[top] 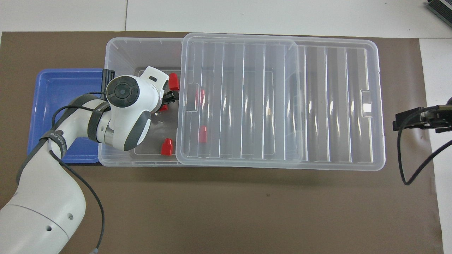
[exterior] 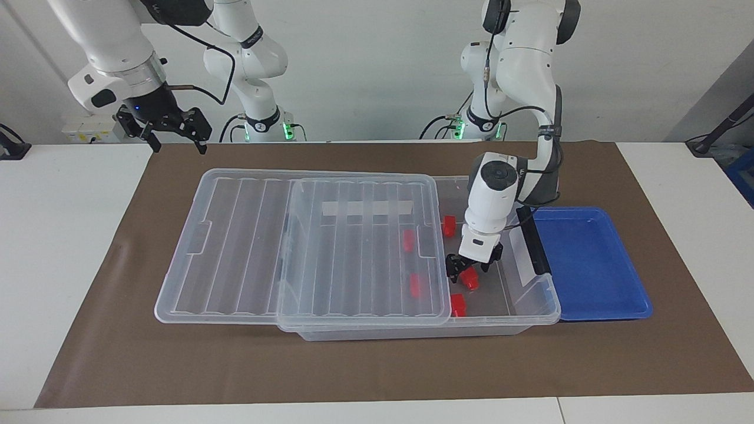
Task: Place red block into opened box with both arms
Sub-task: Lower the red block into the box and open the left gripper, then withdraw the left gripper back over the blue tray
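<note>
Release step: left hand (exterior: pixel 469 270) spread inside the opened box (exterior: pixel 533 306), red block (exterior: pixel 469 279) lying on the box floor under it; next it lifts clear; right hand (exterior: pixel 171 131) spread, waiting over the bench edge

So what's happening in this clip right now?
The left gripper is down inside the opened box, open just above a red block that lies on the box floor. Four more red blocks lie in the box, two of them under the ribbed lid, which is slid partway toward the right arm's end. The blue tray beside the box holds nothing. The right gripper waits in the air, open.
</note>
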`<state>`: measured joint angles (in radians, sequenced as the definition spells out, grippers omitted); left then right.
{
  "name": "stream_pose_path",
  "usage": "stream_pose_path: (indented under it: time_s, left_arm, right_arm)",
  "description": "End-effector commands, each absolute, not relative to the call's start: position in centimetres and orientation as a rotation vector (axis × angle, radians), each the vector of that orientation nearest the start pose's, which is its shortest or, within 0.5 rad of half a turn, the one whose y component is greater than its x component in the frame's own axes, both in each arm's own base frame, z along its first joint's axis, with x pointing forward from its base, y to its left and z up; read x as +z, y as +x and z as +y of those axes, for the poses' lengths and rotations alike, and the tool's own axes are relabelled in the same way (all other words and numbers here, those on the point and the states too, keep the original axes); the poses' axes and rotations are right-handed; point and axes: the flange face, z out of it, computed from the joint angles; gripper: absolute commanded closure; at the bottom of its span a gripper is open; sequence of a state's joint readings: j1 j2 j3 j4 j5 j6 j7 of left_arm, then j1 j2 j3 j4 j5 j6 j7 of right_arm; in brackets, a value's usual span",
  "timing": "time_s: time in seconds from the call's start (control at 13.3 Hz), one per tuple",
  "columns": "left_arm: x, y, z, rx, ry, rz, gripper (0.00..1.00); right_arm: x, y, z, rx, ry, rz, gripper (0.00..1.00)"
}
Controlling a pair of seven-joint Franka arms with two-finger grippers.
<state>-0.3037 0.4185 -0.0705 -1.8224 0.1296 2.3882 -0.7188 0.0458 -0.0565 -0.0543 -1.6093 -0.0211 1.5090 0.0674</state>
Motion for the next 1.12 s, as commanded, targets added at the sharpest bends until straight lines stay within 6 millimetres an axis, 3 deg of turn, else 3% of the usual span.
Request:
stream_pose_path:
  time_s: [0.0, 0.6, 0.82, 1.05]
  left_arm:
    - [37.6, 60.3, -23.4, -0.253, -3.082, -0.428, 0.00]
    - [49.4, 58.4, -22.2, -0.198, -3.037, -0.457, 0.00]
    - [53.4, 57.1, -19.9, -0.215, -3.028, -0.477, 0.00]
    - [56.5, 56.7, -14.8, -0.203, -3.060, -0.428, 0.00]
  right_arm:
    - [63.4, 52.7, -0.9, 0.065, -3.147, 0.133, 0.00]
    - [63.4, 52.7, -0.8, 0.067, -3.147, 0.136, 0.00]
    - [63.4, 52.7, -0.8, 0.067, -3.147, 0.133, 0.00]
    - [63.4, 52.7, -0.9, 0.070, -3.147, 0.138, 0.00]
